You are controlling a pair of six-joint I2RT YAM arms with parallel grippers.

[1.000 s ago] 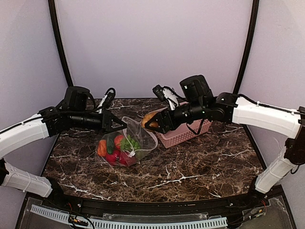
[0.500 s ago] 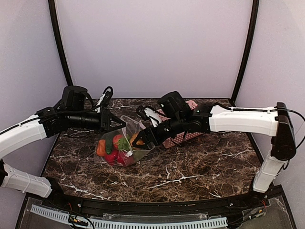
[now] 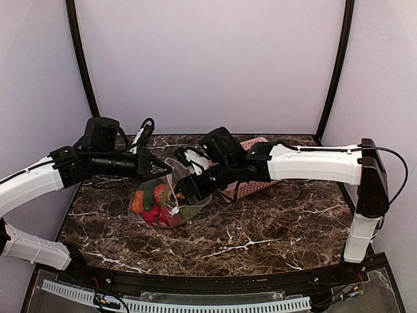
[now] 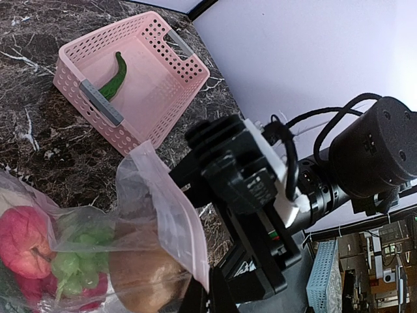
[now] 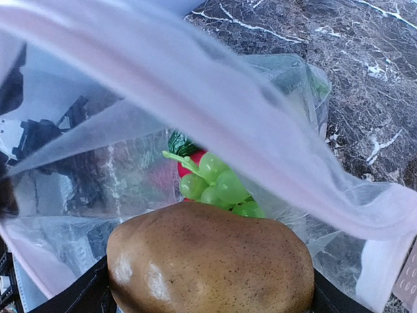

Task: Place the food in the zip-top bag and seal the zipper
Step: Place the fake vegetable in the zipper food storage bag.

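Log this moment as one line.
left gripper holds zip-top bag mouth open | right gripper grips brown food piece at mouth | pink basket holds green pepper | bag unsealed

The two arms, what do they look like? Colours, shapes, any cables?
The left arm and the right arm both have smooth white shell links joined by black cylindrical joints. The left gripper and the right gripper are blocky and black. A white bracket sits on the right wrist. A thin black cable loops above the left wrist, and another runs past the right elbow.
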